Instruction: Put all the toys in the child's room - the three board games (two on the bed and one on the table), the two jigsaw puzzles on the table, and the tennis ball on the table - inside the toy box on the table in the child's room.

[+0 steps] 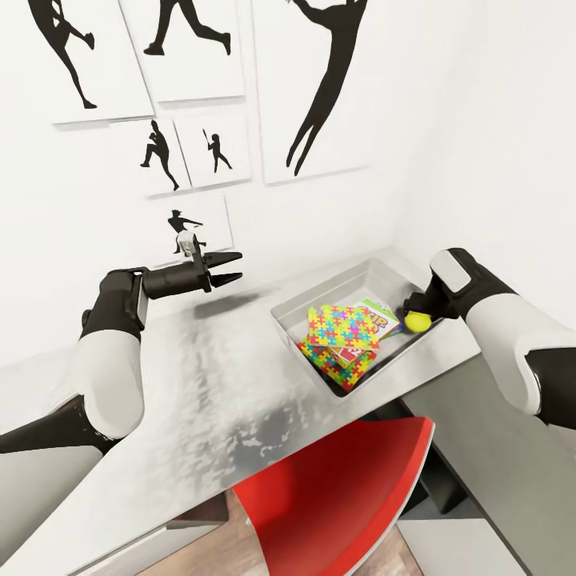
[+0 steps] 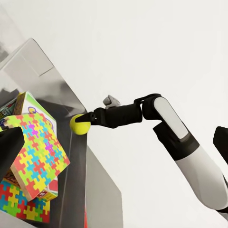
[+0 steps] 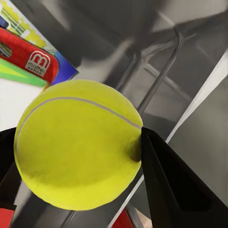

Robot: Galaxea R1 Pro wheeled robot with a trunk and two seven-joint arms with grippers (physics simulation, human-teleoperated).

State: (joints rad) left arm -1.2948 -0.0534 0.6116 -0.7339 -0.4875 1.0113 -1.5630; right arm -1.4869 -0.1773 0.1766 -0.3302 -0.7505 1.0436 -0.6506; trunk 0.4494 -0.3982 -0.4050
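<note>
White walls (image 1: 480,120) meet in a corner. On the left wall hang six white panels printed with black silhouettes of athletes (image 1: 316,80), in loose rows. Below, a glossy grey-white desk top (image 1: 200,400) runs into the corner. A red chair (image 1: 336,504) sits tucked under its near edge, above a wood floor (image 1: 216,560).

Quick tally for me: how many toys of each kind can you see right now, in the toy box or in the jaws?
Jigsaw puzzles: 2, top and lower, in the toy box
Board games: 3 visible
Tennis ball: 1, in the right gripper
Total: 6
</note>
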